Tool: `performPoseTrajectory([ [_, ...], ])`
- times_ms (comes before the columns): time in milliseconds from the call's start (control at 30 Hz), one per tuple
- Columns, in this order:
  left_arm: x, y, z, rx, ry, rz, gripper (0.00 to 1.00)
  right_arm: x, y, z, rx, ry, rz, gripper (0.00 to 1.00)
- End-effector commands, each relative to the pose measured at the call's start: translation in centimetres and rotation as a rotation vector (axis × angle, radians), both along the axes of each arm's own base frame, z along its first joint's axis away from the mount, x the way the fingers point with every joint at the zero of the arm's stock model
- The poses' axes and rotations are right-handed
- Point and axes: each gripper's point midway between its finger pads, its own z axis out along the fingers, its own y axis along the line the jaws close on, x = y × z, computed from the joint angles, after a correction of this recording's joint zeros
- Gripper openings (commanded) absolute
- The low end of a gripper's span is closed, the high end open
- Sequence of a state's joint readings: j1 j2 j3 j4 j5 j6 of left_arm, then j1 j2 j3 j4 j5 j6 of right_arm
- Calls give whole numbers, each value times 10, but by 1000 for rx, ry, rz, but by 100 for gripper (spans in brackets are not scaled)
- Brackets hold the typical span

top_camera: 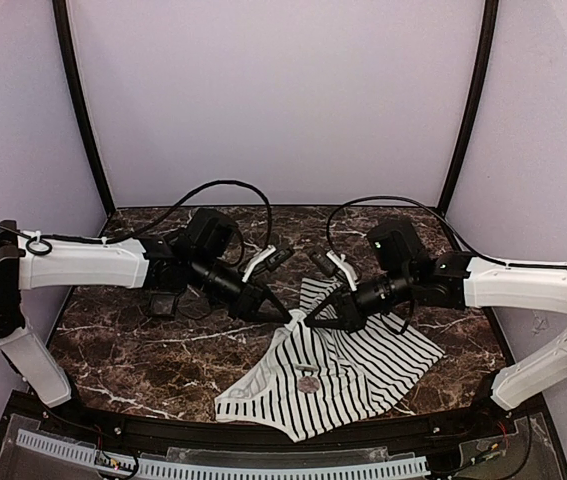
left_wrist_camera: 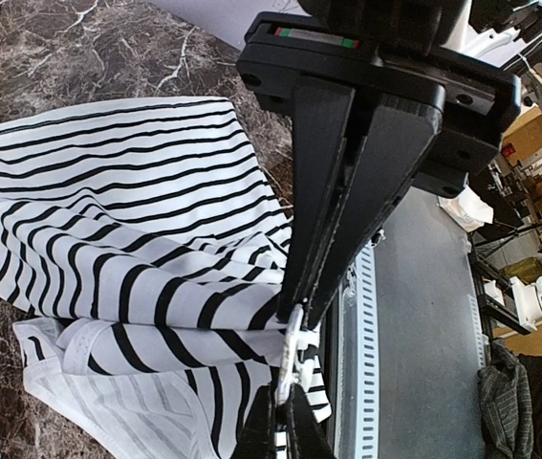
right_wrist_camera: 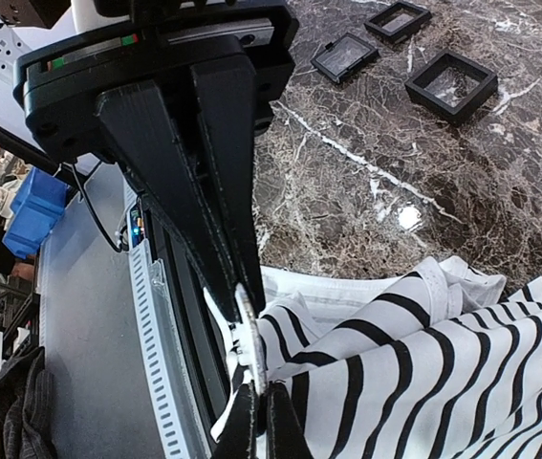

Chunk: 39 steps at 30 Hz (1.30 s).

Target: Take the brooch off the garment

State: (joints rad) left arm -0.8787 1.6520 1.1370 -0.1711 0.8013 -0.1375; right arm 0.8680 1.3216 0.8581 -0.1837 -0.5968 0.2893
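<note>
The left gripper (top_camera: 281, 317) and the right gripper (top_camera: 310, 322) meet almost tip to tip at an edge of the garment (top_camera: 348, 365). Each has its fingers pressed together on a fold of the plain white edging, which is gathered to a point between them. From that pinch the striped cloth spreads out on the marble table (top_camera: 113, 350), on the near and far sides of both tips. The brooch (top_camera: 309, 383) sits on the stripes, on the near side of the two tips and apart from them. It shows only from above, as a small round spot too small to make out. In both wrist views the fingers cover the pinched fold and the frame edges cut off the cloth. Three black boxes (right_wrist_camera: 451, 86) lie beyond the right gripper, well apart from the garment.
</note>
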Motion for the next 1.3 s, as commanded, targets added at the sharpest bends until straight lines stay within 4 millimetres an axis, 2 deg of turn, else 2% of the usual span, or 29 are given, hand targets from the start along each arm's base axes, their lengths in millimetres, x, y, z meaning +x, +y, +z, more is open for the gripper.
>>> performPoseTrajectory([
  [0, -6, 0, 4, -41, 9, -25, 1, 2, 9, 23, 78, -37, -3, 3],
  [100, -3, 0, 16, -89, -31, 3, 1, 7, 6, 31, 120, -55, -55, 34],
  [133, -3, 2, 14, -86, -27, 18, 1, 9, 4, 29, 123, -51, -80, 42],
  [167, 2, 2, 24, -120, -67, 41, 1, 12, 2, 36, 155, -72, -108, 49],
  [267, 7, 7, 28, -139, -104, 99, 1, 18, -6, 42, 209, -87, -191, 63],
  [467, 6, 12, 40, -196, -119, 130, 1, 13, -10, 44, 315, -59, -234, 77],
  [667, 0, 9, 43, -220, -85, 102, 1, 7, -3, 37, 339, -28, -213, 79],
  [967, -2, 8, 44, -232, -68, 84, 1, 1, 13, 30, 329, 4, -136, 63],
  [1267, -4, 8, 46, -237, -66, 74, 1, 0, 19, 35, 370, 21, -113, 49],
])
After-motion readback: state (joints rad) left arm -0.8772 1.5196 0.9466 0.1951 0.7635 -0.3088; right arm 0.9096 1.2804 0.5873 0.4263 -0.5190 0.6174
